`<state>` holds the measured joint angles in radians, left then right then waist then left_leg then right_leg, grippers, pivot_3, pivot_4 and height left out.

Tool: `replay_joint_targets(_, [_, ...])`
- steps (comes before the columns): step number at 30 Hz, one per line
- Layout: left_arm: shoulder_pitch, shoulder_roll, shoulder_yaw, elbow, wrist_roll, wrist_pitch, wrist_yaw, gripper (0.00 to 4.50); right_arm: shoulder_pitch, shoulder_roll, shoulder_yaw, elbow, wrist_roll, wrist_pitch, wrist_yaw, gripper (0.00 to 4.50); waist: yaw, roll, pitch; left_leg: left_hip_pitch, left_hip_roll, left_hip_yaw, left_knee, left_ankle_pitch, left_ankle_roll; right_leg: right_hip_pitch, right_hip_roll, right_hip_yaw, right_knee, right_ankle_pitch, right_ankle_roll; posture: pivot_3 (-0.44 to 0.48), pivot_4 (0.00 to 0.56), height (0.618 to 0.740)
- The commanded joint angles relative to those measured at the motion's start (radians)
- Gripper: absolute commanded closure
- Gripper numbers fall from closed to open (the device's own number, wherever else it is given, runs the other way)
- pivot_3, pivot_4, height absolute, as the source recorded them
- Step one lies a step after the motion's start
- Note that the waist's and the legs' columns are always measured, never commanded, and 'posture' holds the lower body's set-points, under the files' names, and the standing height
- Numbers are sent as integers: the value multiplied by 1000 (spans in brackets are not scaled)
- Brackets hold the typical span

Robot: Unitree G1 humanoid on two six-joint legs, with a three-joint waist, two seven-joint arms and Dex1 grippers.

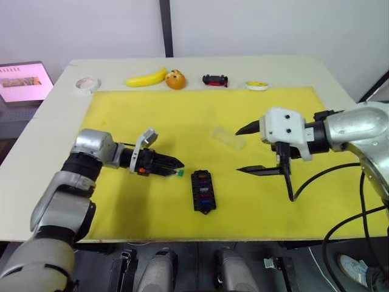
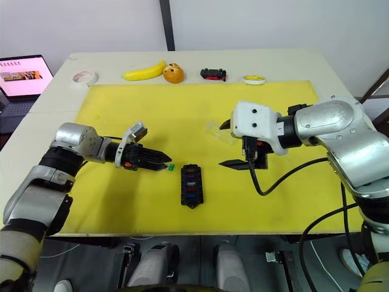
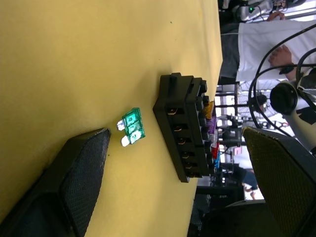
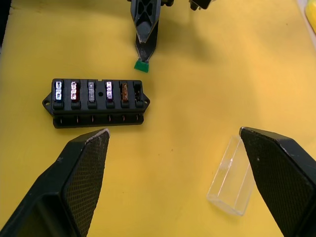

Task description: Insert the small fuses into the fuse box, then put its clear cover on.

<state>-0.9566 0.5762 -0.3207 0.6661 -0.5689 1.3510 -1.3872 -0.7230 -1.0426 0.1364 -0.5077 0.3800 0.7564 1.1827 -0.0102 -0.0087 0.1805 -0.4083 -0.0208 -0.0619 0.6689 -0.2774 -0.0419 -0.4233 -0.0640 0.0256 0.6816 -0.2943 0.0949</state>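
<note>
Nearest the worktop's (image 1: 55, 128) front edge lies the black slotted plastic fuse box (image 1: 203, 191), five fuses seated, long axis running front to back. Just left of it rests a green blade fuse (image 1: 179, 173), at the left gripper's (image 1: 176, 163) tips, whose grip I cannot tell. Right of the box, the right gripper (image 1: 244, 149) hangs released; beyond lies the clear rectangular plastic cover (image 1: 228, 138).

Fuse box (image 3: 185, 126) slot markings too small
</note>
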Motion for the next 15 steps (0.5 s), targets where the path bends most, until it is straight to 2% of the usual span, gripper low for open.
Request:
replay_joint_targets(1, [-6, -35, 1, 10, 12, -7, 3, 0, -28, -3, -24, -36, 16, 3, -9, 40, 0, 0, 0, 0, 0, 0, 0, 0, 0, 0, 0, 0, 0, 0, 0, 0, 150, 740])
replay_joint_targets(15, [-5, -96, 15, 54, 52, -38, -2, 0, -13, -11, -31, -62, 31, 28, -32, 40, 22, 0, 0, 0, -1, -1, 2, -1, 1, 2, -1, 0, 0, 0, 0, 0, 150, 740])
